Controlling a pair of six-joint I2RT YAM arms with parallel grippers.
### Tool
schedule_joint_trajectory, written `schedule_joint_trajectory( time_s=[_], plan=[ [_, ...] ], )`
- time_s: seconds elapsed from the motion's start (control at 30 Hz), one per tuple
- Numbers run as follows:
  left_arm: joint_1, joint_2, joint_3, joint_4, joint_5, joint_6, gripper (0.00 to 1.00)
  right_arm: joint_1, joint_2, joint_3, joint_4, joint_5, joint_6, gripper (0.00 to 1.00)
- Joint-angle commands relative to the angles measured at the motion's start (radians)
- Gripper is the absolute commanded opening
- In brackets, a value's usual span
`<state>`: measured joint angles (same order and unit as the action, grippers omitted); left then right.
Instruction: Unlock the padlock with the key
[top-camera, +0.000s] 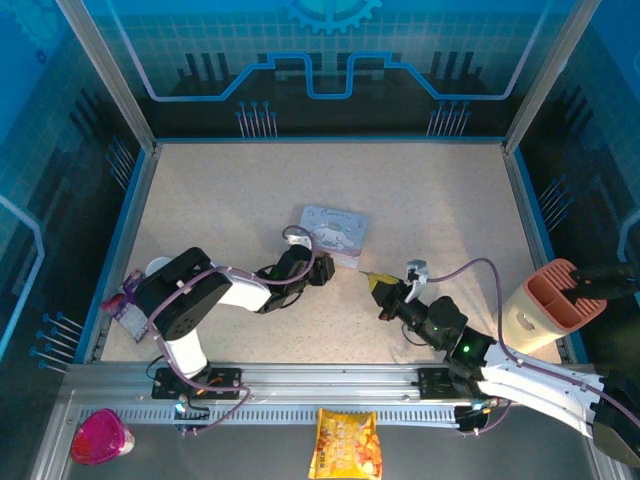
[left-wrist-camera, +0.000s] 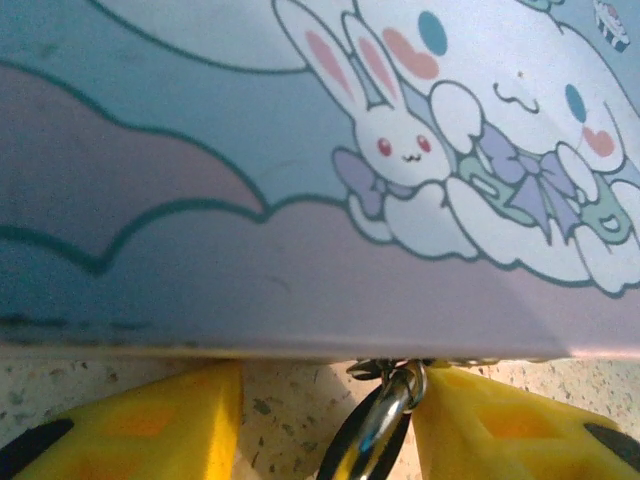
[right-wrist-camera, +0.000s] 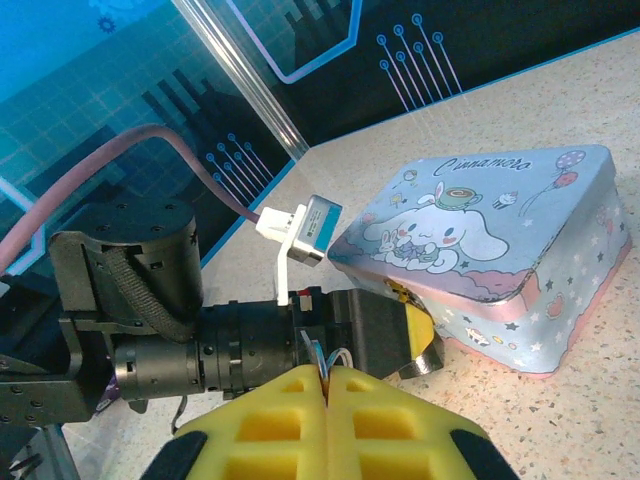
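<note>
We've got the padlock (left-wrist-camera: 378, 425) right up against the tin's (left-wrist-camera: 300, 200) edge, sitting between the left hand's (left-wrist-camera: 325, 428) spread-apart fingers and touching one, while the right hand (right-wrist-camera: 328, 382) is clamped shut.

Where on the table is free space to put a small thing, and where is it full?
Free: the table strip between the tin and the back wall, plus both far corners. Crowded: the tin's near edge, where left gripper and right gripper sit.
</note>
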<state>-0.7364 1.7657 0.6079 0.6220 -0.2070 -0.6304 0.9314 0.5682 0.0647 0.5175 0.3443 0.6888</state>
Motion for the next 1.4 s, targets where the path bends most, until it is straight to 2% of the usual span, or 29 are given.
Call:
schedule_joint_trajectory(
  time_s=[0.0, 0.27, 0.43, 0.6, 0.73, 0.93, 1.37],
  plan=[
    [-0.01, 0.03, 0.023, 0.046, 0.003, -0.014, 0.44, 0.014, -0.018, -0.015, 0.023, 0.024, 0.018, 0.0],
    [-0.018, -0.019, 0.005, 0.059, 0.022, -0.007, 0.25, 0.014, -0.019, -0.012, -0.044, 0.062, 0.084, 0.0],
    [-0.021, -0.06, -0.013, 0.065, 0.045, -0.057, 0.12, 0.018, 0.009, 0.005, -0.148, 0.143, 0.274, 0.0],
    [-0.025, -0.114, -0.037, 0.077, 0.068, -0.127, 0.04, 0.049, 0.064, 0.005, -0.141, 0.21, 0.438, 0.0],
    [-0.028, -0.154, -0.037, 0.055, 0.093, -0.244, 0.0, 0.085, 0.12, 0.02, -0.12, 0.25, 0.564, 0.0],
    [-0.042, -0.184, -0.05, 0.067, 0.11, -0.401, 0.0, 0.154, 0.197, 0.042, -0.096, 0.336, 0.733, 0.0],
    [-0.132, -0.223, -0.092, 0.176, 0.034, -0.641, 0.0, 0.25, 0.382, 0.041, 0.102, 0.432, 0.899, 0.0]
  ],
)
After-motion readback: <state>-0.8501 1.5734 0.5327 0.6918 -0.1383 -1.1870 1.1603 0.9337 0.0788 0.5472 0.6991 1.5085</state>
